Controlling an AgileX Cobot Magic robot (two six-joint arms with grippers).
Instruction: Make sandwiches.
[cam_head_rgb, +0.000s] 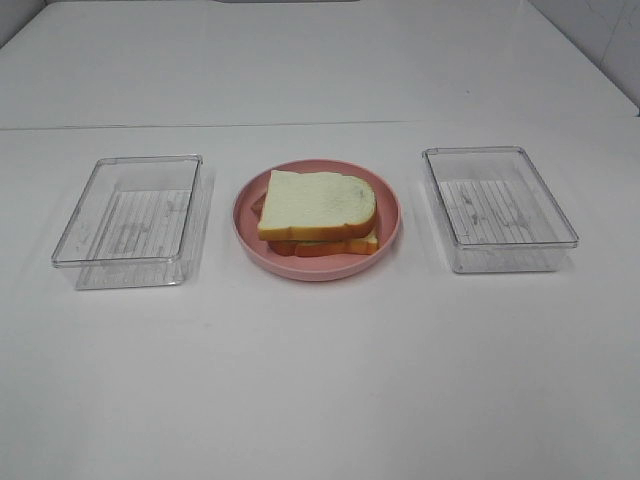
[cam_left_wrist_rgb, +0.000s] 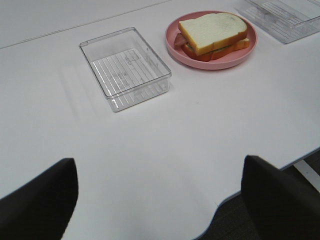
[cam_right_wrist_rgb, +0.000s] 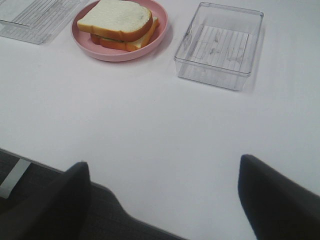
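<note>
You have the white surface (cam_head_rgb: 320, 380) stretching out well ahead of both sets of fingers, bare of any loose food. On it, far forward of the left fingers (cam_left_wrist_rgb: 35, 205), sits the left clear tray (cam_head_rgb: 130, 220), holding nothing; the right clear tray (cam_head_rgb: 497, 208) lies equally far ahead of the right fingers (cam_right_wrist_rgb: 280, 200), also holding nothing. Between the trays, and well beyond both pairs of fingers, is the pink plate (cam_head_rgb: 385, 235) carrying the sandwich (cam_head_rgb: 318, 212): a top bread slice (cam_head_rgb: 320, 200) stacked over a bottom slice (cam_head_rgb: 345, 245), with a thin line of reddish and green filling just showing at the edge, too small for you to sort by item. Both pairs of fingers are spread wide and grip nothing, hanging over the near edge of the surface. The stack looks assembled, so I judge the task essentially complete. Your risk now is going back in: the top slice sits slightly askew of the bottom one, and a nudge from a finger could slide it off or drag the plate. A low sweep could also clip a tray's thin rim and skate it across the smooth surface.
</note>
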